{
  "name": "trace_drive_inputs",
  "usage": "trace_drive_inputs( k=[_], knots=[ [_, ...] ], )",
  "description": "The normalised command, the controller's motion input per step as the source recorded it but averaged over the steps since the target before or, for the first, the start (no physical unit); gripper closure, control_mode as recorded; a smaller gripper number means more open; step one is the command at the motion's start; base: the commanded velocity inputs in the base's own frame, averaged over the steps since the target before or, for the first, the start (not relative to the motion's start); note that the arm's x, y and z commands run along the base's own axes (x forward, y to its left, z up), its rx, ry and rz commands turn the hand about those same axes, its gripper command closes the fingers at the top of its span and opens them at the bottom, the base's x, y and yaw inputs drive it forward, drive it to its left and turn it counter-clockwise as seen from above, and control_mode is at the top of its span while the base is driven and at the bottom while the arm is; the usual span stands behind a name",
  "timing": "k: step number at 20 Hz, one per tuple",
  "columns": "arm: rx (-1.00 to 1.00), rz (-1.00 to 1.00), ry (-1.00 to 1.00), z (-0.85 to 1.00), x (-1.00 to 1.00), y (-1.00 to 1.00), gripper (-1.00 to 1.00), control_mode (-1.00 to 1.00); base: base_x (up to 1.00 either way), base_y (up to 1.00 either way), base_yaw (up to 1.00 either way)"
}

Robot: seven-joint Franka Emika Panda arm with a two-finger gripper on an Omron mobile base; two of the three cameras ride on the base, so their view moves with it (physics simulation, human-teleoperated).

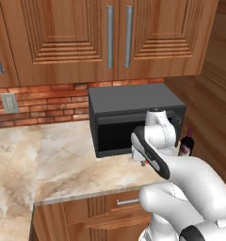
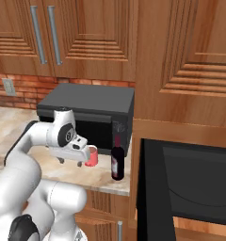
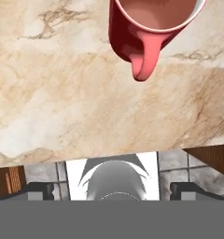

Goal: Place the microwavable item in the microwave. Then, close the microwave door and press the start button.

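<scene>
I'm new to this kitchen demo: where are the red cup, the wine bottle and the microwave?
red cup (image 3: 132,32), hand view, outer side wall.
wine bottle (image 2: 117,164), right base view, label.
microwave (image 2: 91,101), right base view, top panel.

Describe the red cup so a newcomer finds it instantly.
Find the black microwave on the marble counter under the wooden cabinets. In front of its right end stand two things. The cup is the short, bright red one with a handle, left of the taller dark bottle.
</scene>
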Motion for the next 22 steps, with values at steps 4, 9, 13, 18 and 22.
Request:
trace_drive_inputs(
  k=[4,9,13,18,22],
  knots=[
    [0.01,0.00,0.00,-0.12,0.20,-0.31,-1.00,-1.00,0.00,0.00,0.00],
    [0.00,0.00,0.00,-0.10,0.37,-0.09,-1.00,-1.00,0.00,0.00,0.00],
    [0.00,0.00,-0.01,-0.20,0.48,-0.01,-1.00,-1.00,0.00,0.00,0.00],
    [0.00,0.00,0.00,-0.30,0.45,-0.01,-1.00,-1.00,0.00,0.00,0.00],
    [0.00,0.00,0.00,-0.33,0.44,0.00,-1.00,-1.00,0.00,0.00,0.00]
  ],
)
